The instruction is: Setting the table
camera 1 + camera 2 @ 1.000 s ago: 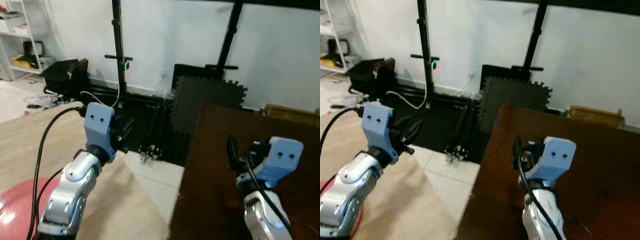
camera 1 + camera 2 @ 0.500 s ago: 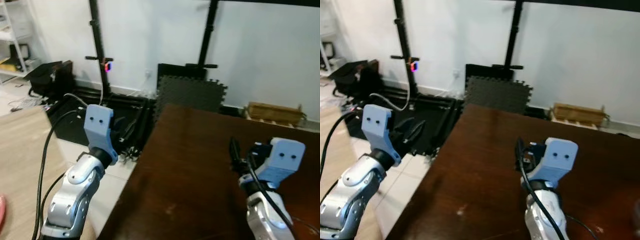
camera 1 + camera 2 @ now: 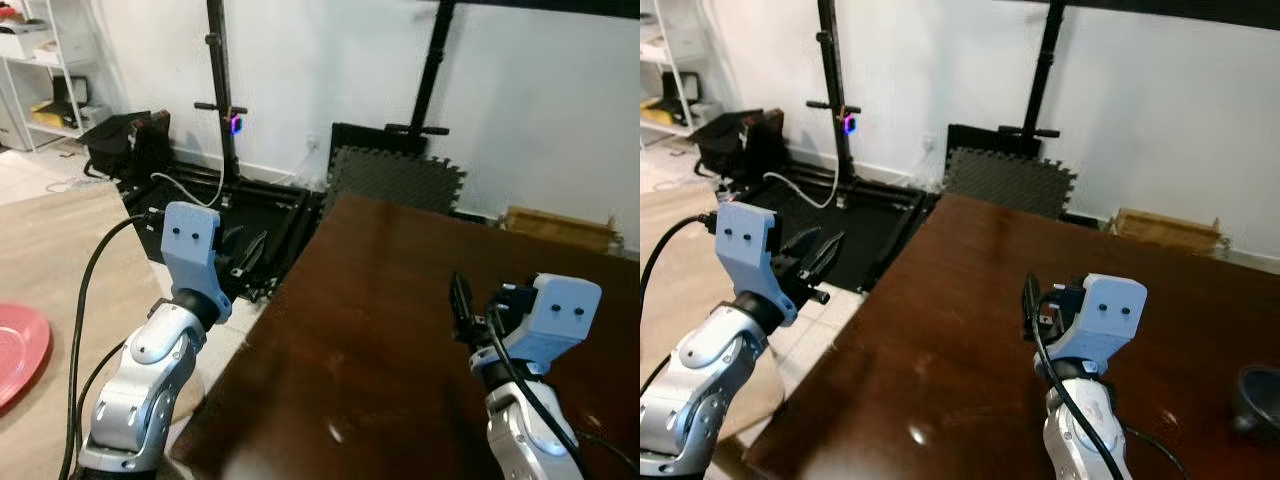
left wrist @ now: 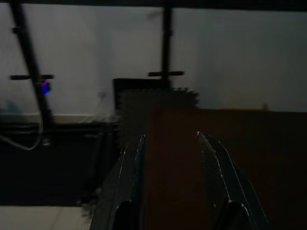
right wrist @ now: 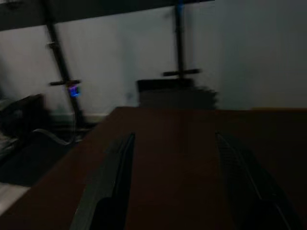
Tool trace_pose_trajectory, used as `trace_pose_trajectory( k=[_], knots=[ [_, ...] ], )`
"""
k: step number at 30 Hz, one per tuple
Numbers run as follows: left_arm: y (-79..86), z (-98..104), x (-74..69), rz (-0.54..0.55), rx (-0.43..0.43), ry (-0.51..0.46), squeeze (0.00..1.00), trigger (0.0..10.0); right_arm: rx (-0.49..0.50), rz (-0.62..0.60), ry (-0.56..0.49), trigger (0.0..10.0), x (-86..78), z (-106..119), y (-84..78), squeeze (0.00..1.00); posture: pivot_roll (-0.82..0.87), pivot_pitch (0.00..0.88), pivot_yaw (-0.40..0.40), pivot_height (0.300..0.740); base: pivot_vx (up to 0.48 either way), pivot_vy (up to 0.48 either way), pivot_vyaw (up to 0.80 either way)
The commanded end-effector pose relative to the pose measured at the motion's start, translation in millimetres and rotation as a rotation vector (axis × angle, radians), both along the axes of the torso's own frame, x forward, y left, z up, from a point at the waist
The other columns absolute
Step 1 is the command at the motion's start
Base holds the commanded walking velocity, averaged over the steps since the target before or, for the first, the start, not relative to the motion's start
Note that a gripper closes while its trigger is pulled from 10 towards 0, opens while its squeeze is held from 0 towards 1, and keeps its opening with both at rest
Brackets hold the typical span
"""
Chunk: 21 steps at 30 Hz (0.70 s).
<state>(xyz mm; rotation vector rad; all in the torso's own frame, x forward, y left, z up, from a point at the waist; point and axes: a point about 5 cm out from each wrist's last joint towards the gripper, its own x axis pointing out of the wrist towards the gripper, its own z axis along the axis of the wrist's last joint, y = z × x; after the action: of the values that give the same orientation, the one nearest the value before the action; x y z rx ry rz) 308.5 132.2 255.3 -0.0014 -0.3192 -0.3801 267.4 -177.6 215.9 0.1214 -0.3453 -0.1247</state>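
Approach step, I judge — both claws released and empty: left claw [image 4: 168,158] beside the desk [image 3: 400,300], right claw [image 5: 172,163] above it (red plate [image 3: 15,350] lies apart); fetching comes next.

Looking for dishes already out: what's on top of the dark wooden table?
On the table, a dark bowl-like object sits near its right edge, cut off by the frame. The right gripper, open, hovers above it; the arm hides some surface.
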Motion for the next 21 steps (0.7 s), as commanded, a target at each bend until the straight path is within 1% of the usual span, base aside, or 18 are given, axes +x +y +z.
trace_pose_trajectory(
  k=[1,4,5,21],
  knots=[
    [4.6,-6.3,2.3,0.027,-0.001,0.039,0.0,10.0,-0.005,-0.012,0.015,10.0,-0.9,-3.0,-0.8,0.0,0.02,0.011,0.012,0.74,0.0,0.274,0.0],
    [5.7,-6.6,3.3,0.035,-0.004,0.044,0.0,10.0,-0.005,-0.014,0.015,10.0,-1.0,-2.9,-1.0,0.0,0.02,0.011,0.012,0.74,0.0,0.317,0.0],
    [6.1,-6.7,3.5,0.036,0.006,0.044,0.0,10.0,-0.005,-0.014,0.016,10.0,-1.0,-3.0,-1.0,0.0,0.02,0.013,0.013,0.74,0.0,0.0,0.0],
    [4.5,-6.2,3.9,0.033,0.013,0.04,0.0,10.0,-0.005,-0.015,0.015,10.0,-1.1,-3.2,-0.7,0.0,0.02,0.008,0.015,0.74,0.0,0.0,0.0]
  ],
)
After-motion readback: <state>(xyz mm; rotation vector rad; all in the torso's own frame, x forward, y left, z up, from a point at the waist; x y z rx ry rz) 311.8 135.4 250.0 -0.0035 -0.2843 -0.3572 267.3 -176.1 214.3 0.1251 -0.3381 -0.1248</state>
